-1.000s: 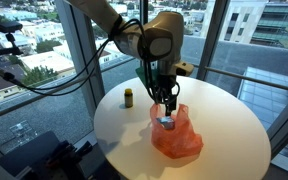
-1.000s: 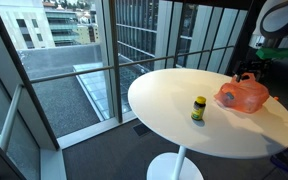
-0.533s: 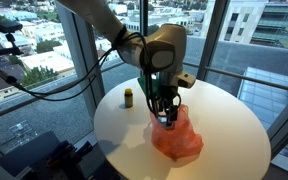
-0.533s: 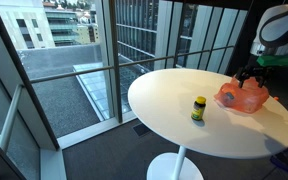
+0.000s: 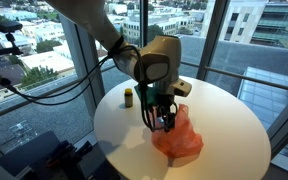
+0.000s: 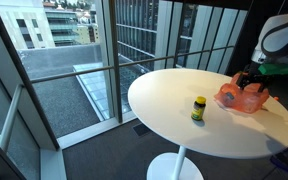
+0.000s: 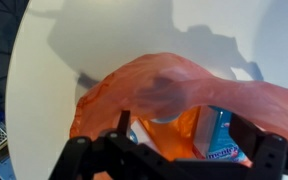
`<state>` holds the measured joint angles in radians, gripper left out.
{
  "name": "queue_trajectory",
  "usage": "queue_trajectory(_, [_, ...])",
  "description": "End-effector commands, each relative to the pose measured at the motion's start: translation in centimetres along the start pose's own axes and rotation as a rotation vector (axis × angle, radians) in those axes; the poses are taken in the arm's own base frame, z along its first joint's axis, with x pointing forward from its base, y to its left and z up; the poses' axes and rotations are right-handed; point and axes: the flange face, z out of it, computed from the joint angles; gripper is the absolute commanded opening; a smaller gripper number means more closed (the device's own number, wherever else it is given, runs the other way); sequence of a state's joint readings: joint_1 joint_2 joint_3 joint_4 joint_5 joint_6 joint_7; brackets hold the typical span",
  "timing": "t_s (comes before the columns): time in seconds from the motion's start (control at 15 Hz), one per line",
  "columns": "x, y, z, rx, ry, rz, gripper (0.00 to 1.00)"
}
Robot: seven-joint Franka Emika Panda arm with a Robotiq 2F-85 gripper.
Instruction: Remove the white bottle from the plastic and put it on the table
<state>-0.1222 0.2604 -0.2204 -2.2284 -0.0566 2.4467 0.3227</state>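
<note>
the gripper (image 7: pixel 181 130) fills the near edge of the wrist view, its jaws spread wide with nothing between them, one on each side of the bag's mouth. just beyond them lies the orange plastic bag (image 7: pixel 149 90), thin and crumpled, slumped on the white table (image 7: pixel 54 60). inside the opening, towards the right, a white-and-blue labelled surface shows, which i take to be the white bottle (image 7: pixel 219 138). folds of film hide most of it, so i cannot tell whether it lies flat or leans. in an exterior view the gripper (image 5: pixel 164 120) is down at the top of the bag and covers the bottle.

the bottle looks like rigid plastic: probably light, smooth and a little slippery. i would take it across the body, with both pads on the bottle and clear of the film. the bag is limp and nearly weightless, so a pinched fold would likely lift it along with the bottle.

farther off on the table, well apart from the bag, stands a small yellow-capped bottle (image 5: pixel 128 97). beyond it are the windows (image 5: pixel 44 50).
</note>
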Motion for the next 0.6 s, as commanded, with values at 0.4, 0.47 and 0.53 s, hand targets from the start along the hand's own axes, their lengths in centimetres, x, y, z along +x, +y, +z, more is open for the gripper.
queue_trajectory(0.4, [-1.3,1.3,0.9,0.012,0.000,-0.057,1.00])
queue_trajectory(0.47, [-1.4,1.4,0.9,0.012,-0.003,-0.061,1.00])
queue_trajectory(0.53, [-1.5,1.5,0.9,0.012,-0.005,-0.067,1.00])
